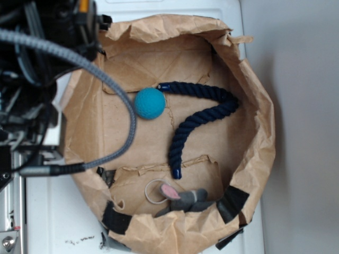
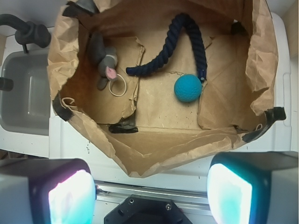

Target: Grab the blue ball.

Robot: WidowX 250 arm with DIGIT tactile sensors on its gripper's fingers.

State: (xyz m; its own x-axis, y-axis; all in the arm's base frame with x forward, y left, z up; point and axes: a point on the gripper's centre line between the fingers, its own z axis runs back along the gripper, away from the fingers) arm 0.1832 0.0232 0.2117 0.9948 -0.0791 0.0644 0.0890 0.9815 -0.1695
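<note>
The blue ball [image 1: 150, 103] is teal, round and matte. It lies on the floor of a brown paper bin [image 1: 254, 90], touching one end of a thick dark navy rope [image 1: 204, 114]. In the wrist view the ball [image 2: 188, 88] sits right of centre, well beyond my gripper [image 2: 149, 191]. The gripper is open and empty, high above the near rim of the bin; its two pads [image 2: 70, 198] glow at the bottom corners. In the exterior view only the arm and its cables [image 1: 47, 63] show at the upper left; the jaws are hidden.
A grey toy mouse [image 1: 183, 198] with a pink ear and a pale ring [image 1: 154, 191] lie in the bin's corner, also seen in the wrist view [image 2: 105, 60]. The bin's crumpled walls stand high all round. A grey tub [image 2: 25, 91] sits left of it.
</note>
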